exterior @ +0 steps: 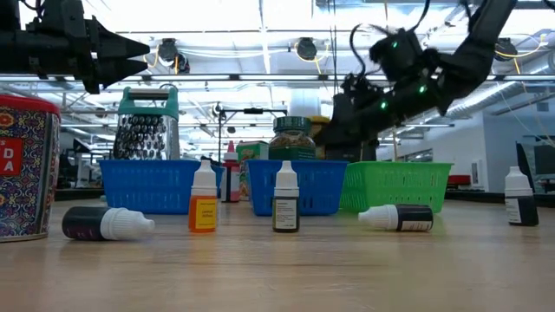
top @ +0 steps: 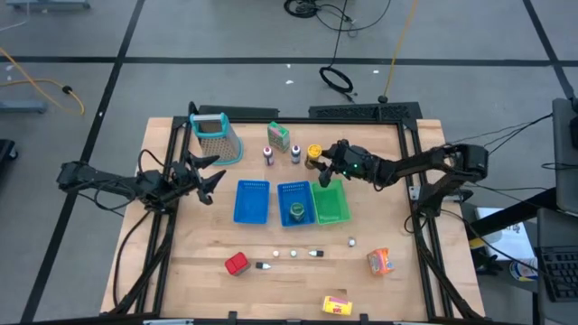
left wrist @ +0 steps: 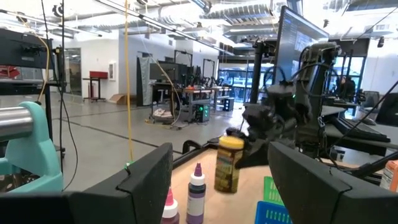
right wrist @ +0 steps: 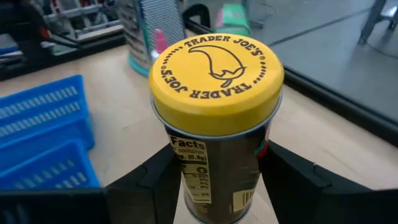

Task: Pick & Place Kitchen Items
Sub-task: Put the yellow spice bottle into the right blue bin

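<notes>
Baskets: three in a row mid-table, two blue ones point(top: 252, 200) and one green basket point(top: 330, 204), sitting on the wooden table point(top: 199, 262).
Jar count: two, a yellow-lid spice jar point(right wrist: 216, 118) in the right gripper point(top: 322, 162), plus a green-lid jar point(top: 296, 212) inside the middle blue basket.
Dropper bottles: five small ones, four in a line in front of the baskets point(top: 294, 254) and one more off by itself point(top: 351, 241); in the low view two lie on their sides and the others stand upright.
Tall bottles: two purple-ish squeeze bottles point(top: 269, 155) standing behind the baskets, next to a green carton point(top: 279, 136).
Other bits: one red can point(top: 237, 263), one orange packet point(top: 378, 261), one yellow box point(top: 336, 305), all near the front edge.
Spice jar looks: yellow lid with "Trader Joe's" printed around a logo, dark contents, a label down the side.
Spice jar spot: held upright above the back of the table, just behind the green basket.
Right jaws: pinching the jar's body from both sides.
Left gripper point(top: 206, 177): left of the baskets, jaws spread, holding nothing.
In the way: a metal grater point(top: 217, 137) with teal handle stands at the back left, close to the left gripper.
</notes>
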